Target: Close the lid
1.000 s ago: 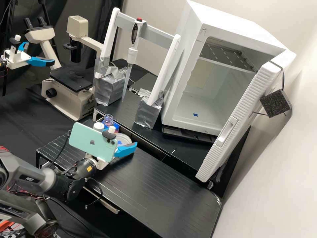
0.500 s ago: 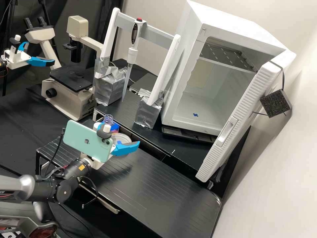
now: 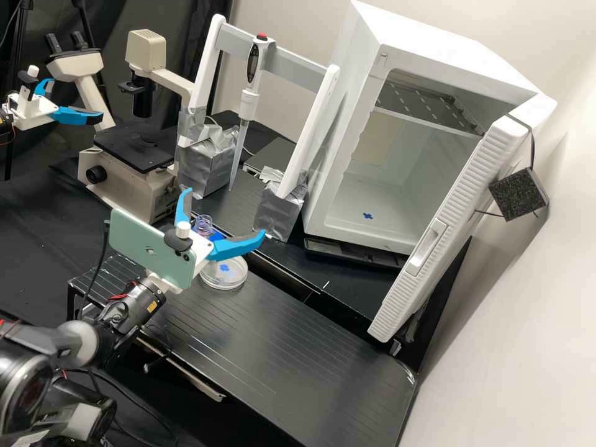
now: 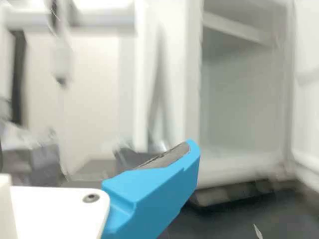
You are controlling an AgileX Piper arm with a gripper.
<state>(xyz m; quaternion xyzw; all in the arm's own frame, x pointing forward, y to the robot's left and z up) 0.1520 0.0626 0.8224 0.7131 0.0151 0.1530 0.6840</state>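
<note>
One beige microscope (image 3: 127, 192) with a black stage stands at the upper left of the frame, across the room from me. Below it, from the lower left, the dark grey arm (image 3: 71, 344) slants up and to the right. A pale green phone (image 3: 146, 248) rides tilted at its wrist. Just past the phone, left of centre, I see the white gripper (image 3: 223, 213), its two blue fingers (image 3: 239, 246) standing wide apart and pointing toward the back of the bench. A bottle (image 3: 203, 225) with a clear ridged neck shows behind the gripper, partly hidden by it.

Close under the gripper in the high view, a clear round dish (image 3: 243, 279) with a blue mark lies flat on the black bench (image 3: 298, 360). I can't tell whether its lid is seated on it or not. The gripper's white base covers a bit of the dish's upper edge.

At the upper middle, a pipette (image 3: 249, 102) hangs upright from a white stand (image 3: 315, 130) with silver-wrapped feet. Right of that is a white cabinet (image 3: 338, 133), with a metal shelf (image 3: 428, 102) inside, and its ribbed door (image 3: 456, 230) swung wide. A speckled black block (image 3: 518, 194) sits against the door's far side.
</note>
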